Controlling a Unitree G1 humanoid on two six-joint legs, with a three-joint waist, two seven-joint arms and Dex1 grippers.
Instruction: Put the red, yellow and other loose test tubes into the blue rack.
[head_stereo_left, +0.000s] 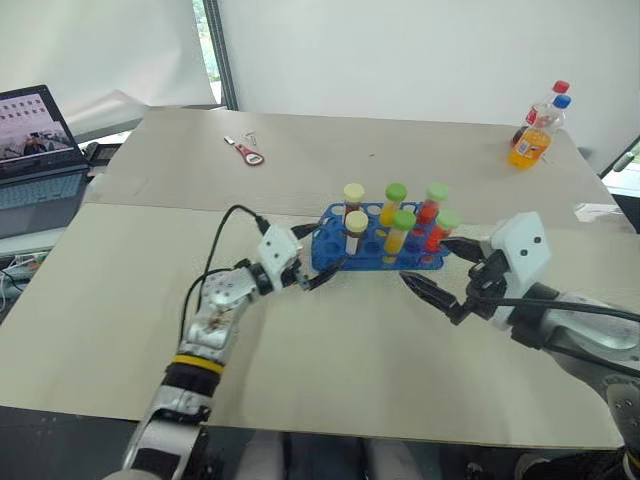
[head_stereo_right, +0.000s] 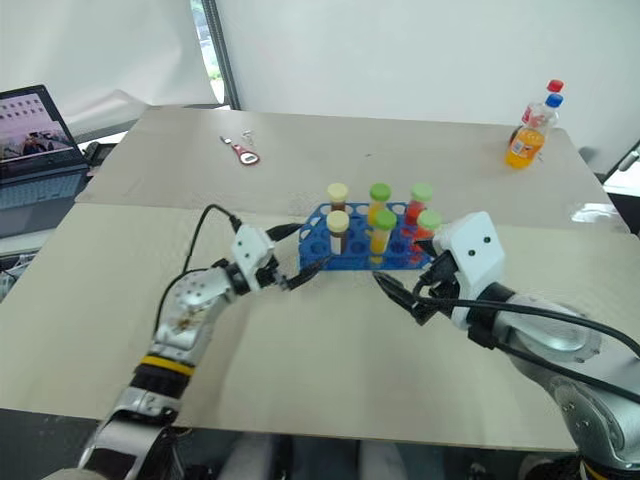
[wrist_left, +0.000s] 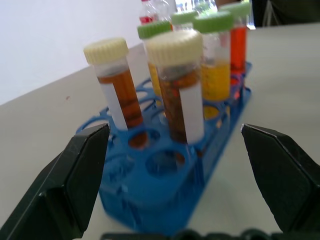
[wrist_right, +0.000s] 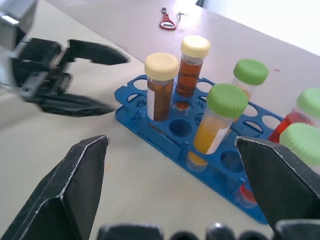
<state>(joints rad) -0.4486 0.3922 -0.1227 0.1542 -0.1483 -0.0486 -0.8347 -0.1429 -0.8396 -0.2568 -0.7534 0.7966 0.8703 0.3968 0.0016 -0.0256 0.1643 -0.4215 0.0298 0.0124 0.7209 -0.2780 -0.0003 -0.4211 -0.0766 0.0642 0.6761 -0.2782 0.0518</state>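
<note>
Both pincers stand spread wide with nothing between their fingers. Left pincer (head_stereo_left: 318, 258) lies low over the table (head_stereo_left: 330, 370), its two black fingers pointing at the near short end of the blue rack (head_stereo_left: 378, 250); the tips sit just beside that end, and I cannot tell whether they touch it. Straight ahead of it, in the left wrist view, two tubes with cream caps and brown liquid stand upright in the rack just past its closest holes: the nearer brown tube (wrist_left: 180, 85) and the farther brown tube (wrist_left: 116, 82) beside it. Beyond them stand the two yellow tubes (wrist_left: 216, 60) with green caps, and past those the red tubes (wrist_left: 239, 40), also green-capped, at the rack's far end. Right pincer (head_stereo_left: 440, 272) hovers on the other side of the rack, near its long front edge, fingers apart and aimed toward the left pincer; its upper finger reaches close to a red tube (head_stereo_left: 441, 232) without clearly touching it. From the right wrist view all six tubes are upright in holes, with several holes between them empty. Well away from both pincers, across the table, lie a red bottle opener (head_stereo_left: 248, 153) and, at the far corner, two drink bottles (head_stereo_left: 535, 132). A laptop (head_stereo_left: 35, 150) sits off beyond the left arm.
</note>
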